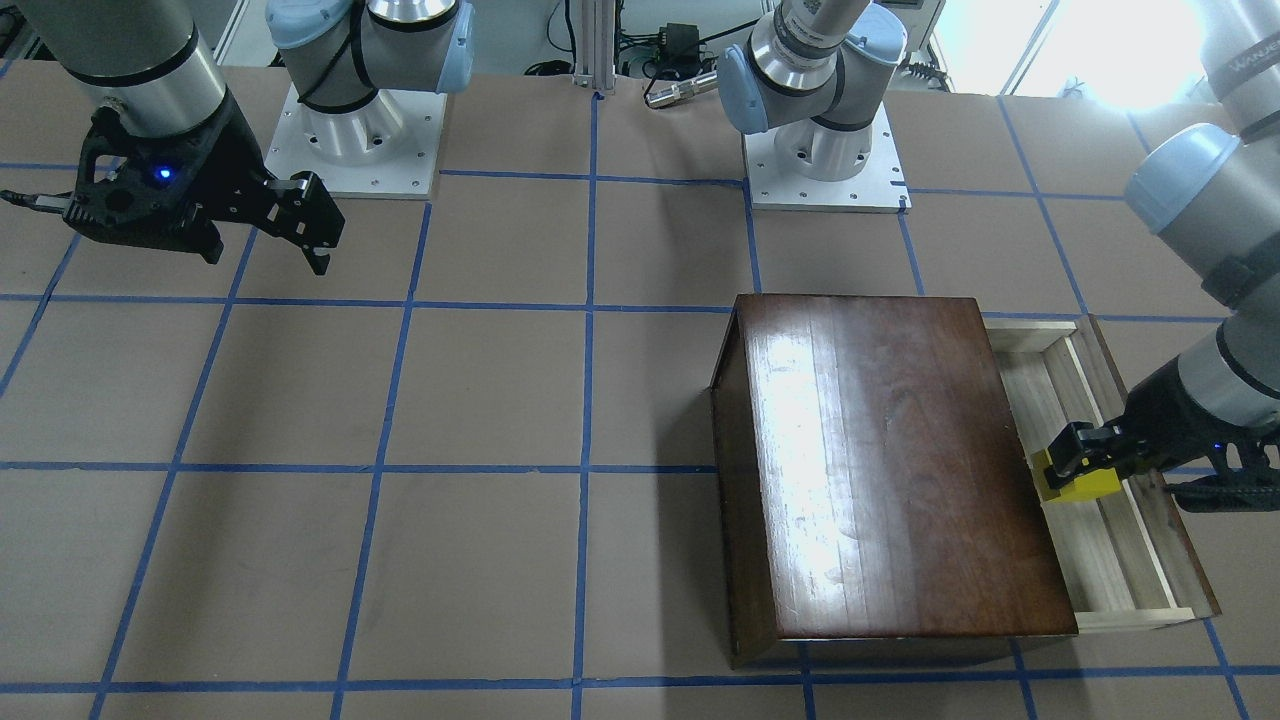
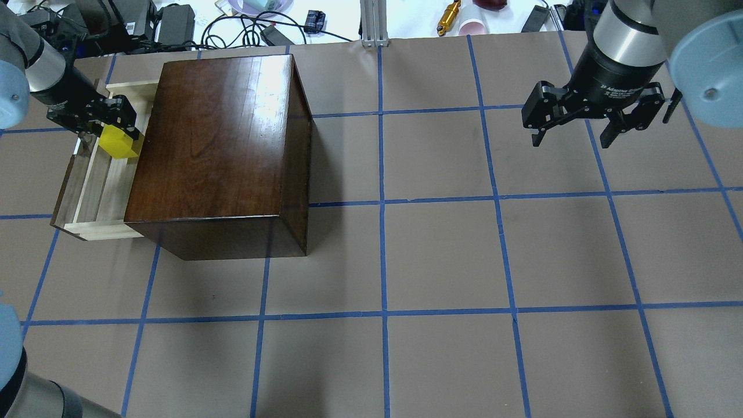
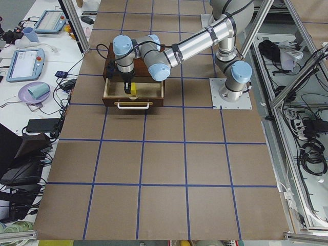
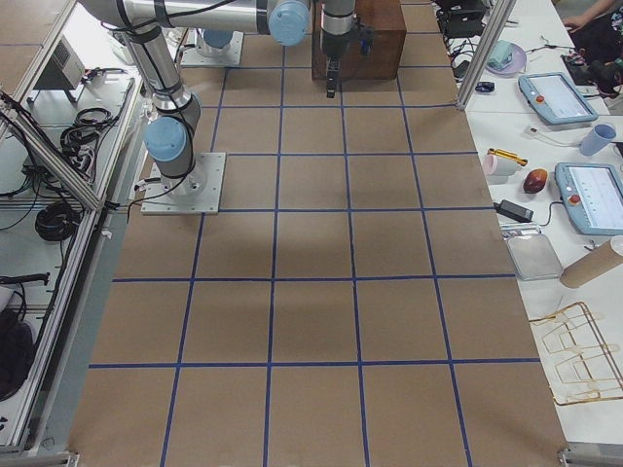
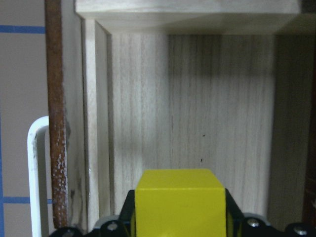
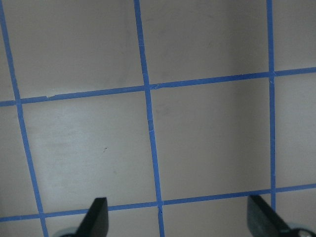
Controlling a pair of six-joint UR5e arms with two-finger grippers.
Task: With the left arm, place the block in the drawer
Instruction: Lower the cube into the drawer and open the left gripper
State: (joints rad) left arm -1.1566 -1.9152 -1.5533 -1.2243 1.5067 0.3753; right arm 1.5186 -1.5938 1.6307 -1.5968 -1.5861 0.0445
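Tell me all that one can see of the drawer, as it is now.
The drawer is a shallow tray of pale, unfinished wood with a dark brown front panel and a pale curved pull. It stands partly out of the glossy dark box, on the robot's left side. Its floor looks bare. The left gripper holds the yellow block over it, close to the box; whether the block touches the floor I cannot tell.

The box stood on the far left of the bench, its drawer sticking out leftward. The left hand held the block over the drawer, just beside the box. The right hand hung well apart, far right.
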